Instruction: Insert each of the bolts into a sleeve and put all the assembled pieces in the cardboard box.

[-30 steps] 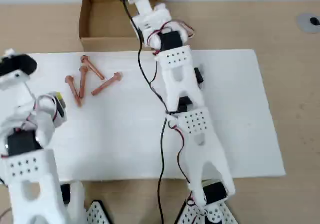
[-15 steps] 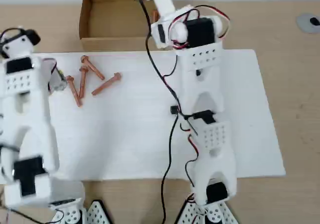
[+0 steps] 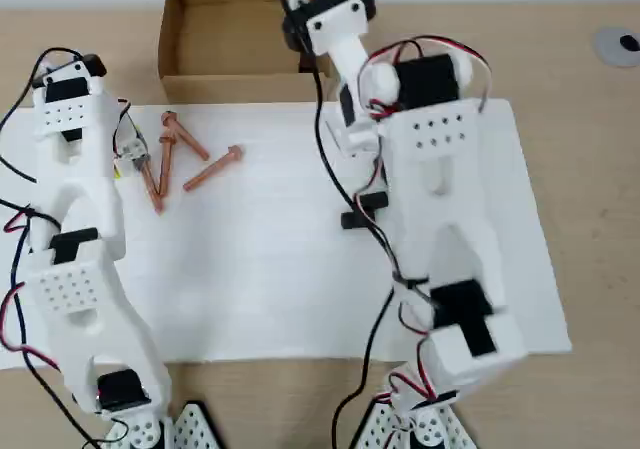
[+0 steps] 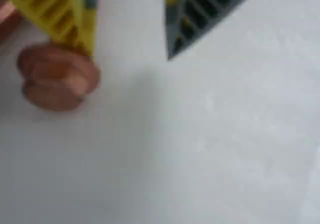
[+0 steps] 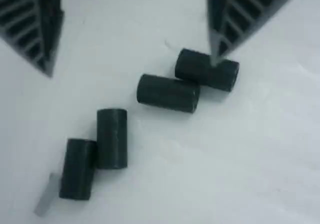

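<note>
- Since a second ago my left arm has stretched up to the bolts (image 3: 212, 168), and my right arm has drawn back from the box (image 3: 230, 89).
- My left gripper (image 4: 130, 54) is open and empty, one finger right at a bolt head (image 4: 57, 77).
- My right gripper (image 5: 132, 65) is wide open and empty, over four sleeves (image 5: 167, 93).
- Bolts lie at ten o'clock on the sheet (image 3: 250, 269), with the box at twelve.

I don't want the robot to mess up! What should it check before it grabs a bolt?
1. Left tool open: ok.
2. The reddish-brown plastic bolt head between its fingers: not ok, it sits beside the yellow finger, outside the gap.
3. Right tool open above the black cylinder sleeves: ok.
4. Four bolts for four sleeves: ok.
5. Top of the brown cardboard box open: ok.
</note>
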Available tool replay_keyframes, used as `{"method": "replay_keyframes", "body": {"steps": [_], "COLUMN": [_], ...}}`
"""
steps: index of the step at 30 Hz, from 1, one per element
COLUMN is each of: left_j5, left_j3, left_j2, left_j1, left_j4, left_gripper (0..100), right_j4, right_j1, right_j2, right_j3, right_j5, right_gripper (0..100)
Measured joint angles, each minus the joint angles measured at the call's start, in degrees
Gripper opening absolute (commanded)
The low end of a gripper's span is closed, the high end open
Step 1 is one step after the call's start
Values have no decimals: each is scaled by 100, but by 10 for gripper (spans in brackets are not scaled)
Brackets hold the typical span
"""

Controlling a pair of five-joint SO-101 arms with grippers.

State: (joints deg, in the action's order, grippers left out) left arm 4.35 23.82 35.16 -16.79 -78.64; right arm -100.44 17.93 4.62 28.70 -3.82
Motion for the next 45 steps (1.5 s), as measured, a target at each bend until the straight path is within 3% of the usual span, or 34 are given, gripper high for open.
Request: {"method": "replay_keyframes", "body": {"steps": [21,32,45], "left_j5": [114,114,44], "left_j3": [229,448,273], "left_j2": [114,-501,-536], "left_j1": [484,1011,976], "left_j4": [-35,-774,-431], "left_gripper": [111,111,111], "right_j4": [114,378,396], "right_j1": [0,0,0], "right_j2": [-466,-466,-466], "right_j3": [-1029,-1486,-1521], "right_j5": [0,0,-35], "right_gripper": [246,246,246]}}
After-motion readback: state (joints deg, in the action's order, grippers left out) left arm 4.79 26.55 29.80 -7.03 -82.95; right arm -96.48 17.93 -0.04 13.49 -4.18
